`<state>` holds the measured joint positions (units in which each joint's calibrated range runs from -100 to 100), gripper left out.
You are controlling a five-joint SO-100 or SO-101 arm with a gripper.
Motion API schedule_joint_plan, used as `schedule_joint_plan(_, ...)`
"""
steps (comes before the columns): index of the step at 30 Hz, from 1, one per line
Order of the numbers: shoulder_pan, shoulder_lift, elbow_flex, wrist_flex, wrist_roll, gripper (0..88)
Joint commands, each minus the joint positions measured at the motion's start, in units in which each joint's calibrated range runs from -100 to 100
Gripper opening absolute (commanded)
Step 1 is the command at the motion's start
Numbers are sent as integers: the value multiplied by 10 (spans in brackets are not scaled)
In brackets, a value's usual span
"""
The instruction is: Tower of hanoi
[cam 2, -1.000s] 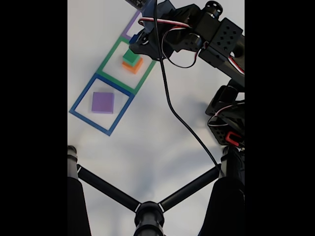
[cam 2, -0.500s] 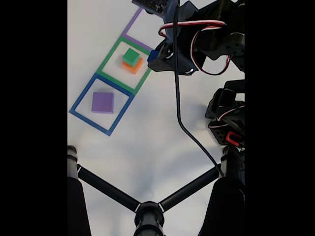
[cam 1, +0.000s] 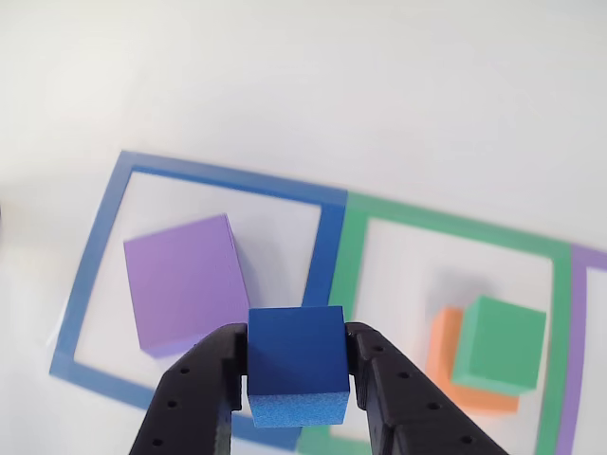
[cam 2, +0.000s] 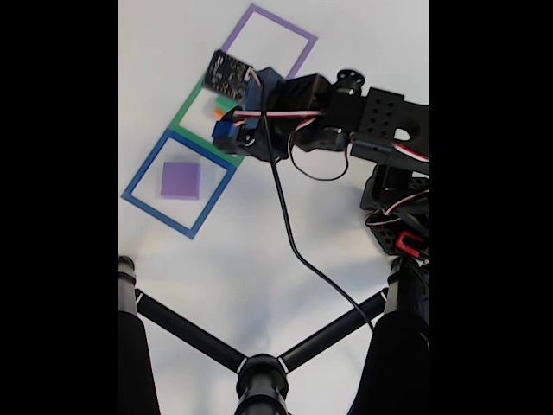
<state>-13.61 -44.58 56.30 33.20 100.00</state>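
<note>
The gripper (cam 1: 296, 379) clamps the blue cube (cam 1: 295, 365). Released off-centre over the purple block (cam 1: 187, 282) just ahead-left, it could tumble.

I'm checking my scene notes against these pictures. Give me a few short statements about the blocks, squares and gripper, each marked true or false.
1. The gripper holds a blue cube between its fingers. True.
2. The purple block lies inside the green square. False: it lies inside the blue square.
3. The green cube sits on the orange block. True.
4. The purple square holds a block. False: none is seen in it.
</note>
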Motion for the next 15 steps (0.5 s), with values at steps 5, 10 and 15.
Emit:
schedule_joint_plan(5, -41, 114, 88, -347, 0, 21)
schedule_joint_plan(10, -52, 174, 121, -455, 0, 23)
schedule_joint_plan(15, -64, 245, 146, -561, 0, 24)
